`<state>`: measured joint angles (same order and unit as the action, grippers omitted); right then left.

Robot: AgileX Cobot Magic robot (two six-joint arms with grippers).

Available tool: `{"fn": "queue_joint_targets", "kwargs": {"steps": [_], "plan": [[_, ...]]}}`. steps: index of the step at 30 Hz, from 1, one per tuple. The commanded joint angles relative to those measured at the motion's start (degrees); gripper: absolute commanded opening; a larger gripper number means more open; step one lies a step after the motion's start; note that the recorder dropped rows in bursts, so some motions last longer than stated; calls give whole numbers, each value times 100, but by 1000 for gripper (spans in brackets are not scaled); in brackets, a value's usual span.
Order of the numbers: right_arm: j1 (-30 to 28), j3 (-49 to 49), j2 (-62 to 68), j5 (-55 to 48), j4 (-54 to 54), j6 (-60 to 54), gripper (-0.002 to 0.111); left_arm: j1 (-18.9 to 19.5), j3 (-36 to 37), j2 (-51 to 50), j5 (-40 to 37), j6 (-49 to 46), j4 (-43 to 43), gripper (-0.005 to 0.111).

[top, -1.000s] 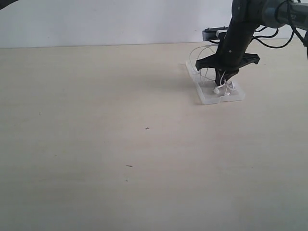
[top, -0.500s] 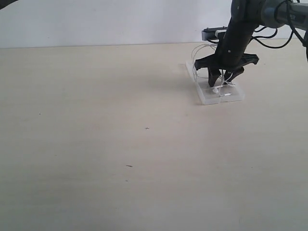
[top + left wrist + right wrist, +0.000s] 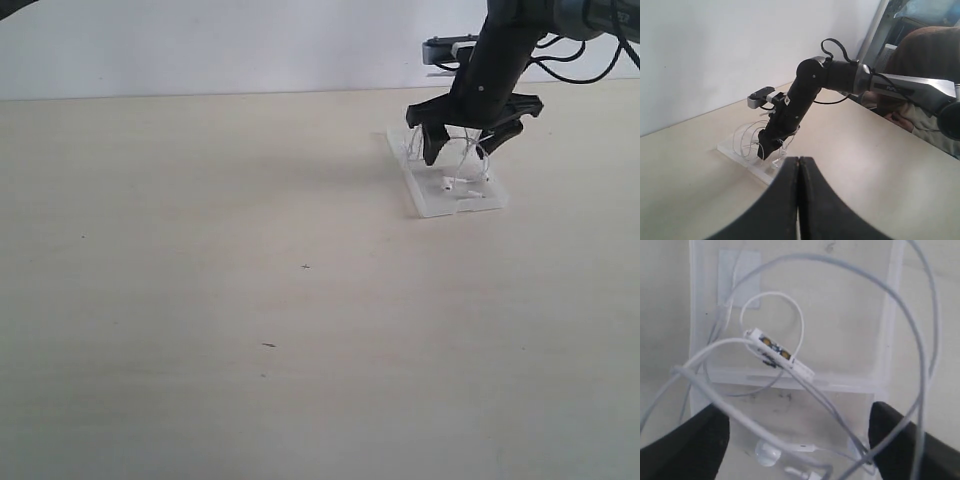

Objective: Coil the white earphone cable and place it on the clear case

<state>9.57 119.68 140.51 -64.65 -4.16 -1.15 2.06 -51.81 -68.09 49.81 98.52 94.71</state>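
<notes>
The right end effector (image 3: 461, 155) hangs spread over the clear case (image 3: 432, 206), the white earphone cable (image 3: 447, 185) looped on it.

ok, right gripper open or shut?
Open. The right gripper has its fingers spread wide above the clear case, and the white earphone cable passes between them without being pinched.

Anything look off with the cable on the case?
Yes: the white earphone cable is loosely coiled; its loops stand up toward the open right gripper and one spills past the clear case rim.
</notes>
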Motion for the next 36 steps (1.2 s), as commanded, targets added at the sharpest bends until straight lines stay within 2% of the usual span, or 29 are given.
{"fn": "queue_joint_targets", "kwargs": {"steps": [1,7,20,27,36], "plan": [[-19,23,-146,-2,-7,-63,76,6,31,32,-66,-24,-97,0],[-19,23,-213,-91,-370,-280,76,6,31,32,-66,-24,-97,0],[-19,23,-424,-129,-329,-347,76,6,31,32,-66,-39,-110,0],[-19,23,-478,-220,-343,-363,87,6,31,32,-66,-39,-110,0],[-19,23,-785,-257,-348,-363,87,6,31,32,-66,-39,-110,0]]}}
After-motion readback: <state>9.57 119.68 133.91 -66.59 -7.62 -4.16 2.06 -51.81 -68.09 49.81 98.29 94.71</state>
